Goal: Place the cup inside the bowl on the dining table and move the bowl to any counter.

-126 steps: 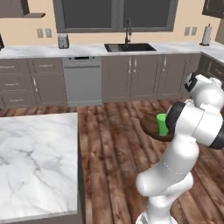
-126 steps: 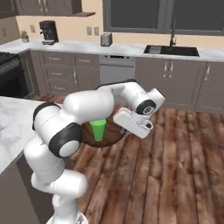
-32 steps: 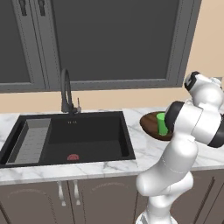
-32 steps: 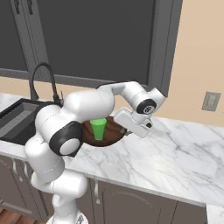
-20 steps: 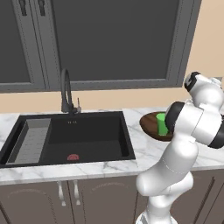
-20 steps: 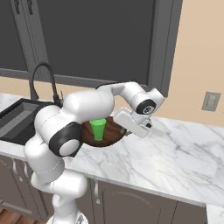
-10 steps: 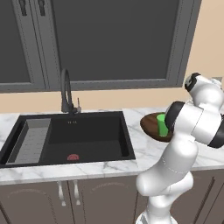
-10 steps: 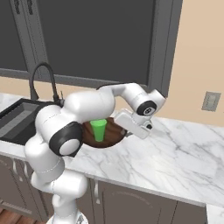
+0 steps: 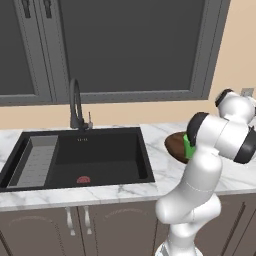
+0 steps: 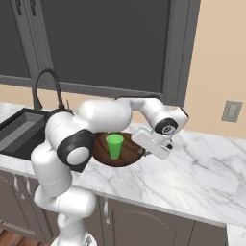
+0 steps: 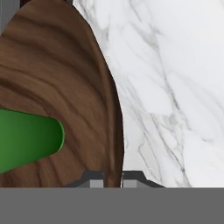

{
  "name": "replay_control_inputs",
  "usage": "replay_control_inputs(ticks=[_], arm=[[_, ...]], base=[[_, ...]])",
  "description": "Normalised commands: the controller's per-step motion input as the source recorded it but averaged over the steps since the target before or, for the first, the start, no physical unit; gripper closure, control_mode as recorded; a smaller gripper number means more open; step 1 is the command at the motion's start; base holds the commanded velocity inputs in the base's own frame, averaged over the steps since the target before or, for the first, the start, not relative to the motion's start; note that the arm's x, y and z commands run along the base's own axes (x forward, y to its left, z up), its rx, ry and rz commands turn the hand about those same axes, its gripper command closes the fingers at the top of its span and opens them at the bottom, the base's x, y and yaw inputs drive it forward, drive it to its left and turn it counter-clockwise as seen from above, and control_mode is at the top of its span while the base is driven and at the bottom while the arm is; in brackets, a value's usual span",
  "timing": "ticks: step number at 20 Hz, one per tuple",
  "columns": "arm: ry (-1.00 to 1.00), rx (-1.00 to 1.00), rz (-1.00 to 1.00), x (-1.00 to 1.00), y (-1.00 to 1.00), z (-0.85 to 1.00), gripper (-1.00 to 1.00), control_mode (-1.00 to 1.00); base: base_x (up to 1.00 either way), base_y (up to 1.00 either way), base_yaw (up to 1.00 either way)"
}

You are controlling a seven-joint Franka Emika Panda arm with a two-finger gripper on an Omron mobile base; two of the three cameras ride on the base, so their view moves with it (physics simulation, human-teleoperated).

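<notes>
A wide dark brown bowl point(image 10: 124, 156) hangs low over the white marble counter point(image 10: 202, 173), just right of the sink. The small green cup point(image 10: 115, 145) stands upright inside it. My gripper point(image 10: 143, 151) is shut on the bowl's right rim. In the hand view the rim runs down between my fingertips point(image 11: 97, 182), with the bowl point(image 11: 57, 78) and cup point(image 11: 26, 138) to the left and the counter point(image 11: 175, 87) to the right. In the left base view the arm hides part of the bowl point(image 9: 175, 146) and the cup point(image 9: 186, 145). I cannot tell whether the bowl touches the counter. The dining table is out of view.
A black sink point(image 9: 80, 155) with a dark curved faucet point(image 9: 75, 107) lies left of the bowl. A dark window and beige wall rise behind the counter, with a wall outlet point(image 10: 232, 111) at the right. Open marble stretches right of the bowl. Cabinet doors point(image 9: 75, 227) sit below.
Long ago the base faced the kitchen floor; it now stands at the sink counter. Over the last half second the gripper and bowl have sunk slightly toward the counter.
</notes>
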Motion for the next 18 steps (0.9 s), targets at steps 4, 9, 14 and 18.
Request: replay_control_inputs(ticks=[4,9,14,18], arm=[[-0.08,0.00,-0.04,0.00,-0.27,-0.39,1.00,-1.00],[-0.14,0.00,-0.01,0.00,-0.18,-0.13,1.00,-1.00],[-0.11,0.00,0.00,0.00,-0.15,0.00,1.00,-1.00],[-0.01,-0.05,0.00,0.00,-0.15,0.16,1.00,-1.00]], base=[[0.00,0.00,0.00],[0.00,0.00,0.00],[0.00,0.00,0.00],[0.00,0.00,0.00]])
